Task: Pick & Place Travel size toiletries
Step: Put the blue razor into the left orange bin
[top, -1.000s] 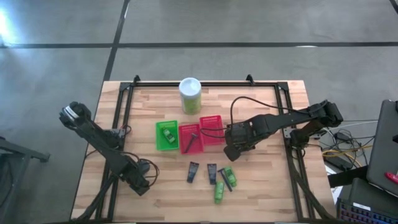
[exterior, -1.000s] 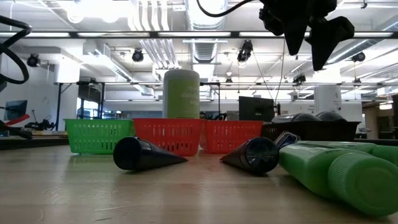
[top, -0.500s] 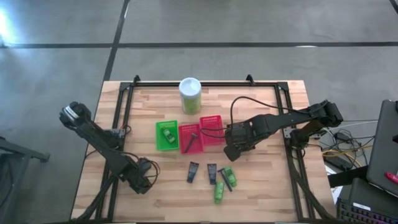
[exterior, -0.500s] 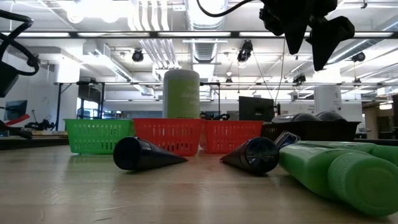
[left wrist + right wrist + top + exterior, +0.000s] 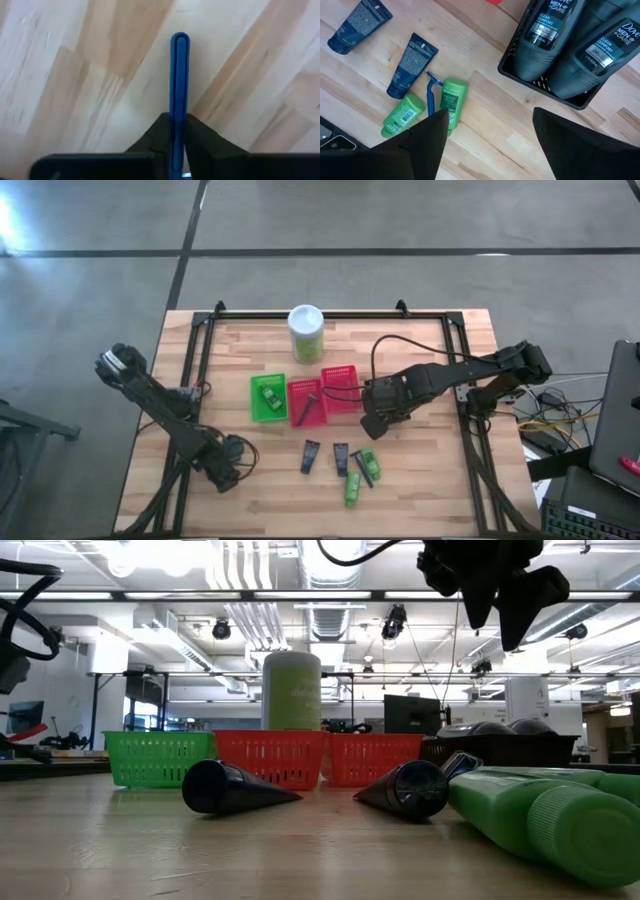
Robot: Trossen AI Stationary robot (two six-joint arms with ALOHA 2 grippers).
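Left end effector (image 5: pixel 222 477), near the bench's (image 5: pixel 420 490) front-left corner: fingers closed on a thin blue razor handle. Right end effector (image 5: pixel 372 423), raised above the bench's middle beside the dark mesh basket (image 5: pixel 555 75) holding grey oval bottles (image 5: pixel 543 37): fingers spread, empty. Toward the front edge lie two black flat tubes (image 5: pixel 311 456), two bright green mini tubes (image 5: pixel 353 488) and a thin blue-handled razor (image 5: pixel 430 95). The green plastic basket (image 5: pixel 267 397) holds another green tube.
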